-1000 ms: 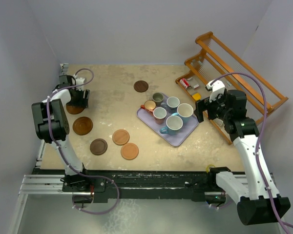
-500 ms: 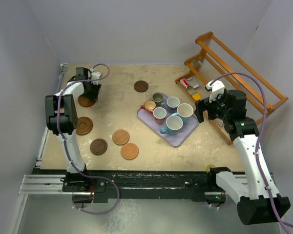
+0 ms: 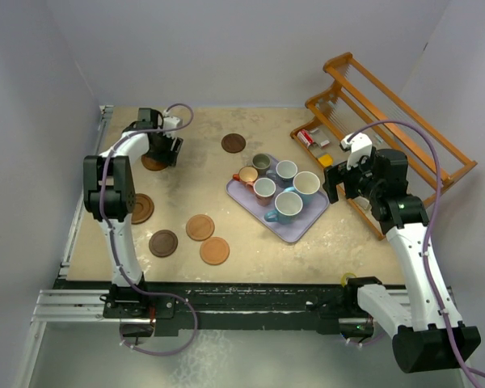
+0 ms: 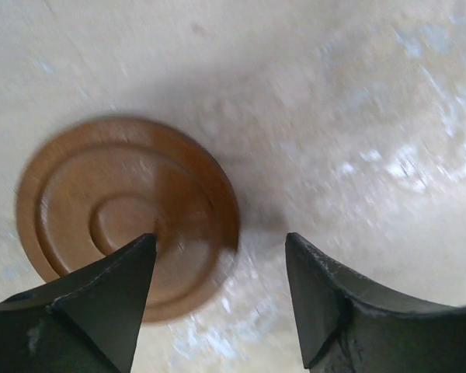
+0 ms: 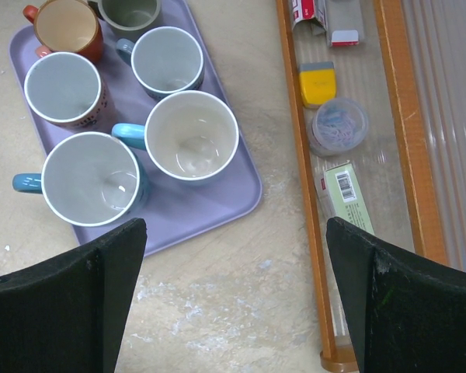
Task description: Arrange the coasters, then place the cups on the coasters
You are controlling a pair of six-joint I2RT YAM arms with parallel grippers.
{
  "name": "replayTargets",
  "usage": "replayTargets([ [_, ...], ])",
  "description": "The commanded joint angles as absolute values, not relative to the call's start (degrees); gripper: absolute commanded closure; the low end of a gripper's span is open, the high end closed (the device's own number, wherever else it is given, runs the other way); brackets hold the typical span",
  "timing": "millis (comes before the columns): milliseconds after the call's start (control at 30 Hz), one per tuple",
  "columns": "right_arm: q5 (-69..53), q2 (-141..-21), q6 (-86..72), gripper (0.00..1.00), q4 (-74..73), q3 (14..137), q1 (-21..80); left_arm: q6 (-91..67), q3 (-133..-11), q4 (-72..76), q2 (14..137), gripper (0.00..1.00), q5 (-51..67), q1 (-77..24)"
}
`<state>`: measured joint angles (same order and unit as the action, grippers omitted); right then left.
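Top external, left tool (image 4: 219, 249) open, empty, moved rightward with coaster (image 3: 152, 163), right tool (image 3: 333, 184) wide open, empty

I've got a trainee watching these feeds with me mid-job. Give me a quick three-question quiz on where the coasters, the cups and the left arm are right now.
1. How many coasters do you count in the overhead view?
2. True or false: all six cups stand on the lavender tray, none on a coaster.
3. The left hand, fingers apart, is above which of these? A: a coaster. B: a cup. C: the tray.

Key: 1: six. 2: true. 3: A.
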<state>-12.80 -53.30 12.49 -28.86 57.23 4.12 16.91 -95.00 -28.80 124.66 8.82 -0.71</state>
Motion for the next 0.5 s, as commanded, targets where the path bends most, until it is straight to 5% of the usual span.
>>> replayTargets([
  [0,-12.71,-52.73,13.35,0.00,-28.17,57.83,4.22,15.58,-90.65,-26.69,113.73,0.32,13.42,-0.44],
  [467,-14.49,-52.34,14.14,0.00,-28.73,57.83,4.21,15.74,-81.29,-26.04,101.55,0.19,22.83,-2.53],
])
